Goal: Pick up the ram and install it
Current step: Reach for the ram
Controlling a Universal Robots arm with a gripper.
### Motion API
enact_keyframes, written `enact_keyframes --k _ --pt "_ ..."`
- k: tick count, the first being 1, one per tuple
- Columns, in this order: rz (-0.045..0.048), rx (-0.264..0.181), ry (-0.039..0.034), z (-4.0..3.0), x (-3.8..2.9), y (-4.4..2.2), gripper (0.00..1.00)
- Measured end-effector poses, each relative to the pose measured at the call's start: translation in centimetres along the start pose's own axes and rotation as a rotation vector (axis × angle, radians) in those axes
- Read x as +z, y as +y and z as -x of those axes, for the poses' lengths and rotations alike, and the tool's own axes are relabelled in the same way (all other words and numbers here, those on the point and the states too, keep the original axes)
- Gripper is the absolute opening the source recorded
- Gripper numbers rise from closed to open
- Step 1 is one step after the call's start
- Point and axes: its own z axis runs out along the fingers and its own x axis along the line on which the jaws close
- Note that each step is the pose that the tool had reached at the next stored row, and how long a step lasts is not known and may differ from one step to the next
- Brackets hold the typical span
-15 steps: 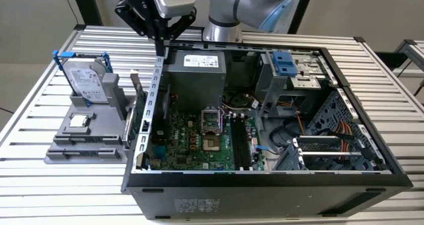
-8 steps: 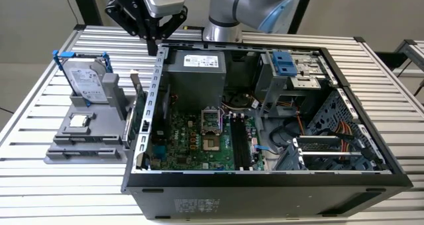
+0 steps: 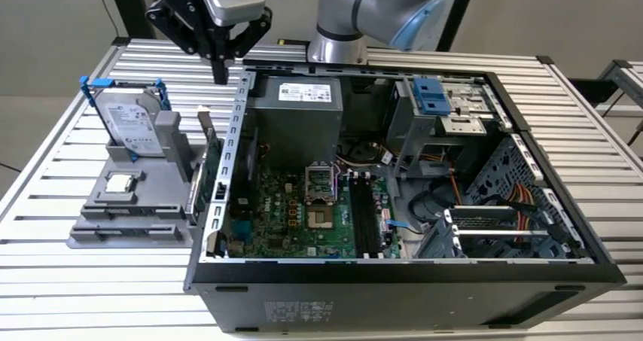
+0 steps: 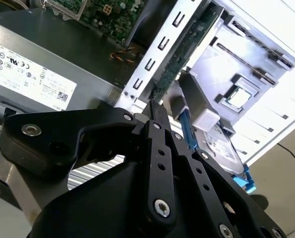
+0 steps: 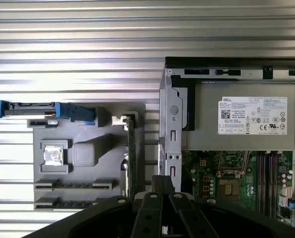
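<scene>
Closest up in both wrist views is the black claw (image 4: 152, 105), its 2 fingers (image 5: 157, 186) pressed together with nothing between them. In the exterior view it hangs in the air above the back corner of the open computer case (image 3: 402, 281), on the exterior view's left. A green expansion card stands on its long edge in a slot of the grey holder (image 3: 131, 232), just beside the case's metal side wall. It is below the claw and apart from it. On the same holder a hard drive (image 3: 131, 123) in a blue frame stands upright. A small square silver processor chip (image 3: 120, 181) lies flat in its own pocket there. Holder and case sit side by side on a bench (image 3: 60, 281) of silver metal slats. Inside the case are a green motherboard (image 3: 291, 213) and a grey power supply (image 3: 297, 130). A white label (image 5: 252, 115) with small black print is stuck on the power supply, and a white sticker (image 3: 123, 115) is on the hard drive.
</scene>
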Motion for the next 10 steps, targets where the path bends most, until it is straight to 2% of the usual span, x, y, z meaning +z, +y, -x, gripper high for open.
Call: enact_keyframes --k 10 --pt "0.0 0.0 0.0 -1.65 0.03 -0.06 0.0"
